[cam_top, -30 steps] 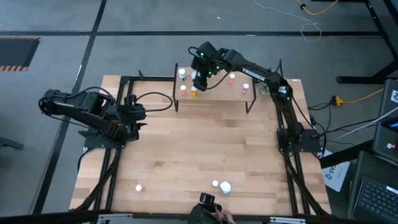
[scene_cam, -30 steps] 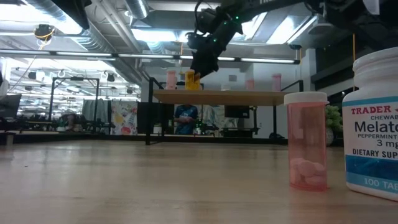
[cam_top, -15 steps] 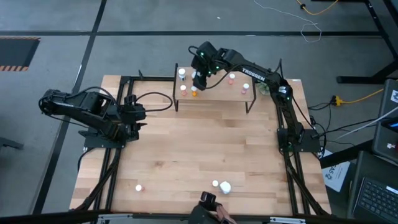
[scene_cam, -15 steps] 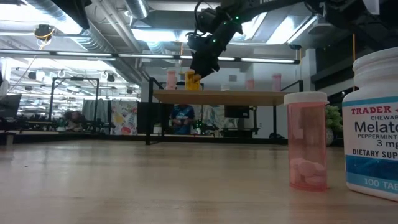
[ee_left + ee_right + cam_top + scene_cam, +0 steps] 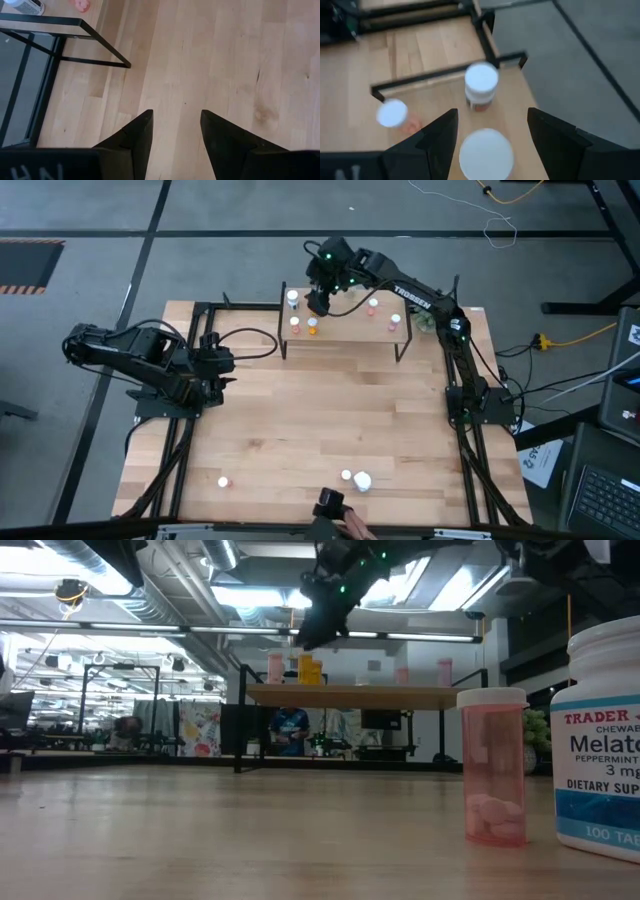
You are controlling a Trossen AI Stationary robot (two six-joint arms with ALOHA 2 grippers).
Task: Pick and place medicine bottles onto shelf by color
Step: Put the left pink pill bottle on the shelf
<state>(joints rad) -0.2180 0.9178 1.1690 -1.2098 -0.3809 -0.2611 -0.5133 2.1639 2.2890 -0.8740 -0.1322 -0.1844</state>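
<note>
- Wooden tabletop carries the small shelf at its far edge; several bottles stand on the shelf, and more wait at the near edge.
- My right gripper hangs above the shelf's left end with jaws open and nothing between them.
- Below it stands the orange bottle, beside a pink bottle and a white-capped one.
- My wrist camera looks down on a white cap between my fingers, which do not touch it.
- To finish this release well, I judge I should rise straight up, keeping the fingers wide so they brush no neighbouring cap.
- Then I would swing toward the near edge, where a pink bottle and a large white bottle wait.
- My left gripper rests open at the table's left side, empty.
</note>
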